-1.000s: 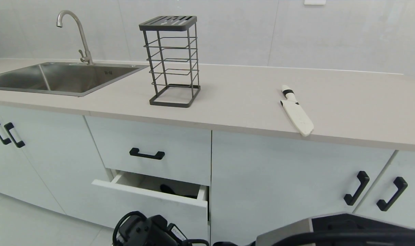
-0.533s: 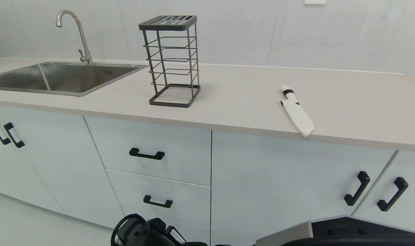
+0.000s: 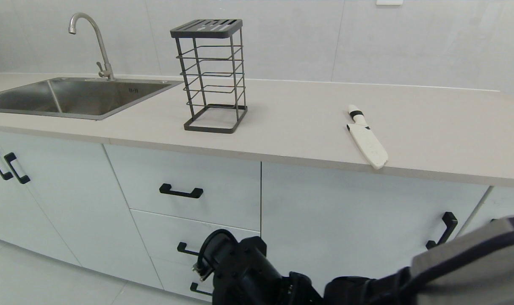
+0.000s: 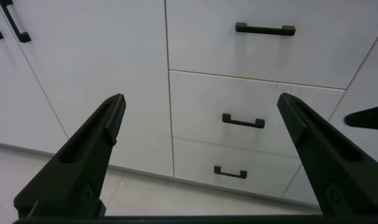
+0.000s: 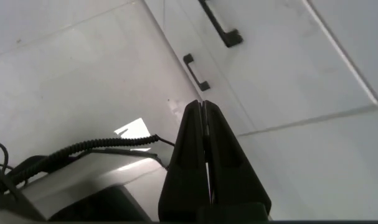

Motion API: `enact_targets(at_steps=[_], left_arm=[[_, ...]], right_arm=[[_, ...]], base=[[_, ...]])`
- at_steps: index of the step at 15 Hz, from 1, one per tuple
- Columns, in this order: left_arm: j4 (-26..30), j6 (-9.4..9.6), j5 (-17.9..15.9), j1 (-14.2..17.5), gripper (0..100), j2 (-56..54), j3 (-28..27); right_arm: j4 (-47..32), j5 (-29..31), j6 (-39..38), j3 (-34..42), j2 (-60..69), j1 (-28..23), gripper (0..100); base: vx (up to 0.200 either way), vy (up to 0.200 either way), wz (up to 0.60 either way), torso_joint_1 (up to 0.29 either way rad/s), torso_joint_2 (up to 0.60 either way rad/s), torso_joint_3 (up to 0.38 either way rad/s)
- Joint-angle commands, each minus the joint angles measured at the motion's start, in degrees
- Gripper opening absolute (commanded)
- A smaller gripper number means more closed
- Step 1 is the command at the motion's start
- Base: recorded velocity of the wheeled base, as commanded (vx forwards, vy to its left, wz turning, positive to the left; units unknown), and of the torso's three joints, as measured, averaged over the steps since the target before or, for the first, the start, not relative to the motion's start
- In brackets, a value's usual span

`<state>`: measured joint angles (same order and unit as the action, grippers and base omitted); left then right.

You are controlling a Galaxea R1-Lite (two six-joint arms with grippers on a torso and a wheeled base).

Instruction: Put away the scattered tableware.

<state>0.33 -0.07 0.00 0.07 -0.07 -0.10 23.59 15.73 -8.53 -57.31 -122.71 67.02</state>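
A white knife (image 3: 367, 140) with a black-banded handle lies on the counter (image 3: 291, 127), its tip at the front edge. Left of it stands an empty black wire knife rack (image 3: 210, 76). My left gripper (image 4: 201, 102) is open with nothing between its fingers (image 4: 89, 149); it faces the shut drawers low in front of the cabinet. My right arm's black wrist (image 3: 240, 271) is in front of the second drawer (image 3: 197, 237). My right gripper (image 5: 204, 109) is shut on nothing and points at the floor near the cabinet doors.
A steel sink (image 3: 70, 95) with a faucet (image 3: 92, 38) is set into the counter's left end. Three drawers with black handles (image 4: 265, 29) are stacked under the rack. Cabinet doors with handles (image 3: 441, 231) flank them. A coiled cable (image 5: 83, 152) lies below the right gripper.
The second drawer, open one second ago, is shut. The right arm has since risen and moved right in front of the drawers. The right arm's grey link has lifted at the right.
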Motion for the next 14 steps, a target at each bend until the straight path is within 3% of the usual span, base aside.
enact_targets(at_steps=[1,7,9,12,14], left_arm=[[0.02,-0.01,0.0,0.01,100,0.07,0.01],[0.02,-0.01,0.0,-0.07,100,0.07,0.01],[0.02,-0.01,0.0,0.01,100,0.07,0.01],[0.02,-0.01,0.0,-0.07,100,0.07,0.01],[0.02,-0.01,0.0,0.01,100,0.07,0.01]], right_arm=[[0.67,0.36,0.01,9.32,13.11,-1.46,0],[0.76,3.43,-0.08,30.85,45.63,-1.55,0],[0.76,4.66,0.01,33.75,53.45,-1.81,0],[2.78,9.94,-0.08,37.53,61.8,-2.51,0],[8.14,17.23,-0.17,44.65,66.64,-2.42,0]], base=[[0.0,0.0,0.0,0.0,0.0,0.0],[0.0,0.0,0.0,0.0,0.0,0.0],[0.0,0.0,0.0,0.0,0.0,0.0],[0.0,0.0,0.0,0.0,0.0,0.0],[0.0,0.0,0.0,0.0,0.0,0.0]])
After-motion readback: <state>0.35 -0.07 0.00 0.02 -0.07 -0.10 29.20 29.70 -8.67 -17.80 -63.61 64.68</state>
